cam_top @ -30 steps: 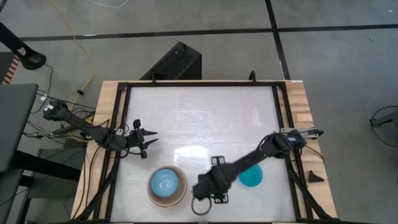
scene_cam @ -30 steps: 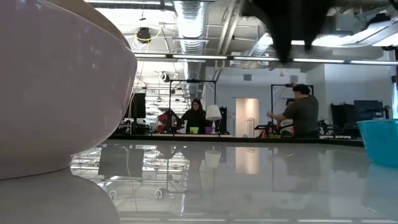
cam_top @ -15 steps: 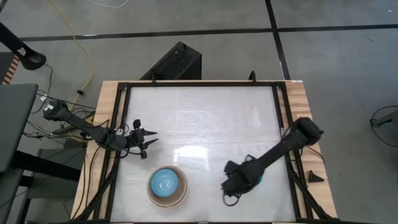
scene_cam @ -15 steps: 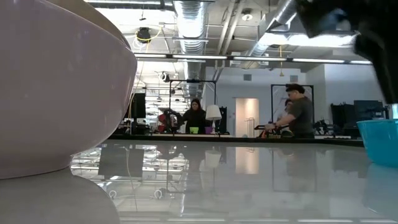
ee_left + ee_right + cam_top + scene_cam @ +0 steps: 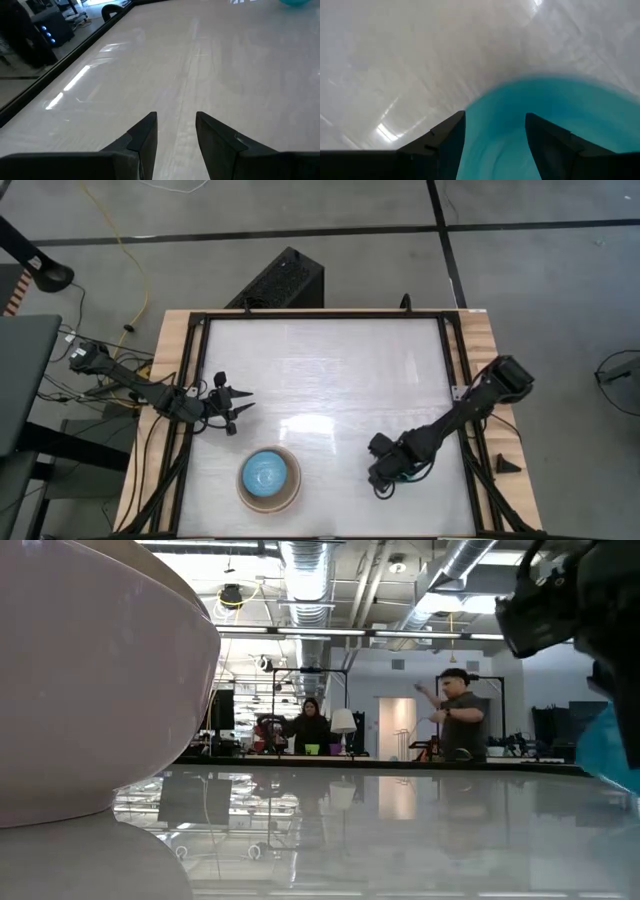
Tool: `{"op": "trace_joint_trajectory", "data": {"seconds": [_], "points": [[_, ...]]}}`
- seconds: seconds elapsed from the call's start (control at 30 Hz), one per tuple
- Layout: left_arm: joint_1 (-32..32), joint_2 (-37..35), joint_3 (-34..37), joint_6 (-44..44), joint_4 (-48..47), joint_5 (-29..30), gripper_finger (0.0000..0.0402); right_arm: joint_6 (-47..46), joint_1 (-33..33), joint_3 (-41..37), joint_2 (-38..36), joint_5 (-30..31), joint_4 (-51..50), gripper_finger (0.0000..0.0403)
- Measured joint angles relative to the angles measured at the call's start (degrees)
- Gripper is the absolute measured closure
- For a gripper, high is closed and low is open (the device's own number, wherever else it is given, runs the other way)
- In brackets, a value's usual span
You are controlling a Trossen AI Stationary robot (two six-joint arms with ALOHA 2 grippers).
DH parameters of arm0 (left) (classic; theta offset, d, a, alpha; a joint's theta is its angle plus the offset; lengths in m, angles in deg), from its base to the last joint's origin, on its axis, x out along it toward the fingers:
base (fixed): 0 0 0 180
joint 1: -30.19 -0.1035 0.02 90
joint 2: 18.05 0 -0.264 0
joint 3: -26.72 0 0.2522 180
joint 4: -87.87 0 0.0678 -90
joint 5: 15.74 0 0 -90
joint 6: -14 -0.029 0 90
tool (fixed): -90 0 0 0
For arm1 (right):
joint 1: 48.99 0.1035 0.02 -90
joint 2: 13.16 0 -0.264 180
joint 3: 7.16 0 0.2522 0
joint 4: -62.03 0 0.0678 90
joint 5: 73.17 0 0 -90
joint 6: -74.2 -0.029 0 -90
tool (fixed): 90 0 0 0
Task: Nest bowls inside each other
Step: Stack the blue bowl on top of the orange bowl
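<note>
A light blue bowl point(image 5: 267, 473) sits nested in a pale larger bowl point(image 5: 291, 494) near the table's front edge, left of centre. That stack looms at the left of the low view point(image 5: 90, 690). The teal bowl point(image 5: 555, 120) stands tilted on the table at the front right, and in the low view its side point(image 5: 612, 755) shows behind the arm. My right gripper point(image 5: 495, 120) hangs open over it, pointing down, one finger point(image 5: 447, 140) outside the rim and one finger point(image 5: 550, 145) above the inside. In the high view the arm hides the bowl. My left gripper point(image 5: 175, 125) waits open at the left edge point(image 5: 235, 405).
Bare white tabletop point(image 5: 330, 370) stretches across the middle and the far half. A black frame point(image 5: 452, 380) and a wooden rim border the table. A small black wedge point(image 5: 505, 465) lies on the right rim. People point(image 5: 455, 720) stand in the room far behind.
My right gripper has swung from the middle of the front edge toward the table's right, come down over the teal bowl and rolled about its own axis. The teal bowl has tipped, and the stack has stayed put.
</note>
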Motion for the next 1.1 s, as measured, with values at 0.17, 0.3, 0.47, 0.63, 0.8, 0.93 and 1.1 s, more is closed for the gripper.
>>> {"op": "trace_joint_trajectory", "data": {"seconds": [0.17, 0.3, 0.47, 0.63, 0.8, 0.93, 1.1], "points": [[0.01, 0.0, 0.0, 0.0, -0.04, 0.02, 0.0276, 0.01, -1.23, 0.54, -0.02, -2.17, -1.57, 0.0163], [0.0, -0.01, 0.0, 0.0, -0.06, 0.01, 0.0276, 0.97, -1.53, 4.03, -0.18, -3.19, -6.5, 0.0163], [-0.01, 0.0, 0.0, 0.0, -0.07, 0.02, 0.0276, 3.25, -2.14, 8.8, -0.18, -3.18, -12.45, 0.0163], [0.0, 0.0, 0.0, 0.0, -0.09, 0.02, 0.0276, 1.49, -1.83, 11.51, -0.21, -3.05, -13.29, 0.0163], [-0.01, 0.0, 0.0, 0.0, -0.09, 0.02, 0.0276, -6.51, -0.41, 11.67, -0.05, -3.07, -12.0, 0.0163], [-0.01, 0.0, 0.0, 0.0, -0.11, 0.02, 0.0276, -11.41, 1.27, 11.26, 0.6, -0.12, -12.01, 0.0163], [-0.01, 0.0, 0.0, 0.0, -0.11, 0.02, 0.0276, -12.23, 2.07, 11.17, 2.21, 1.26, -11.27, 0.0163]]}}
